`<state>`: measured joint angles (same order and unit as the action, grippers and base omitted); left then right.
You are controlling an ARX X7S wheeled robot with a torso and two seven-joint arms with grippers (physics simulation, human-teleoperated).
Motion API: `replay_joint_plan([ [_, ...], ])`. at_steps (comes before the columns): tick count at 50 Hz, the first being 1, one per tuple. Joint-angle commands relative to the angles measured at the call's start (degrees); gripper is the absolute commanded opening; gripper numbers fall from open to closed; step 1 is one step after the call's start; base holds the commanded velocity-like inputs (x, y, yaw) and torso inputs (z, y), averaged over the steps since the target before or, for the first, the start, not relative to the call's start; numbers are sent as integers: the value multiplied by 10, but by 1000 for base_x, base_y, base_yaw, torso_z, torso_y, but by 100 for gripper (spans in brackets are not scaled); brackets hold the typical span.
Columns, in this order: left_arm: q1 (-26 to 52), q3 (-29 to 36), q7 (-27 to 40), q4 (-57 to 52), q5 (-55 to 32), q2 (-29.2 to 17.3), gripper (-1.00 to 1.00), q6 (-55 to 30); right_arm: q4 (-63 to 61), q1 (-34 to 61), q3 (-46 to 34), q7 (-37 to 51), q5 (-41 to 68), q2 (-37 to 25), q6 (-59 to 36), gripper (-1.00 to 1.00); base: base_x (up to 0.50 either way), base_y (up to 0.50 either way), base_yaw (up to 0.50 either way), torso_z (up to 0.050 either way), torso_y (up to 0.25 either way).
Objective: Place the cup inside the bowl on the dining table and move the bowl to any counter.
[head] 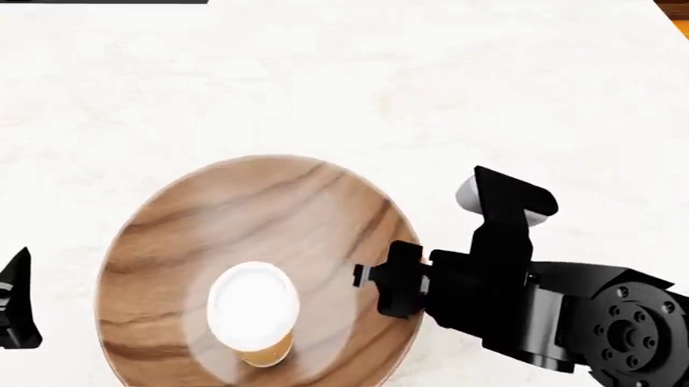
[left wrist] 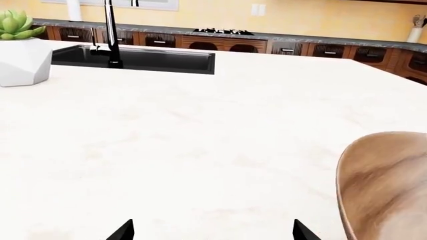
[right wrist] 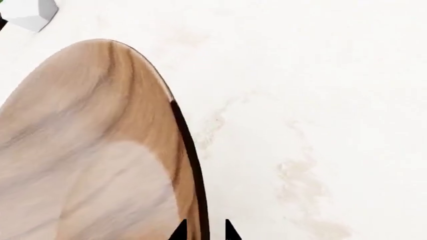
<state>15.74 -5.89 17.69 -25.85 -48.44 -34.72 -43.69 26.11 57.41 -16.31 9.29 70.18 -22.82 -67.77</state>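
Cup is sitting inside the bowl, white lid up, toward the near side of the bowl's floor. The bowl is resting on the white worktop of the kitchen counter.

Right end effector is sitting at the bowl's right rim. In the right wrist view its two dark fingertips are lying to either side of the rim's edge, close together, so it is pinching the bowl at the rim. The pale worktop is filling the remainder of that view, and a corner of a white faceted planter is showing at the frame edge.

Left end effector: only two black tips are showing in the left wrist view, spread well apart with bare worktop between them, nothing in the gap. The bowl is lying off to one side, apart from those tips. In the head view just a dark sliver of it is showing, left of the bowl and not touching.

Farther back in the left wrist view: planter with a green succulent, a black sink with a dark faucet, and the far counter against a yellow wall.
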Motion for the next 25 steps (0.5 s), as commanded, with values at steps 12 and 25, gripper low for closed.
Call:
replay_joint_plan([
  [12, -4, 3, -4, 5, 0, -2, 100, 5, 44, 0, 59, 42, 49, 10, 20, -100, 0, 0, 0, 0, 0],
  [25, -7, 5, -2, 6, 2, 2, 100, 10, 58, -18, 139, 86, 130, 16, 26, -100, 0, 0, 0, 0, 0],
])
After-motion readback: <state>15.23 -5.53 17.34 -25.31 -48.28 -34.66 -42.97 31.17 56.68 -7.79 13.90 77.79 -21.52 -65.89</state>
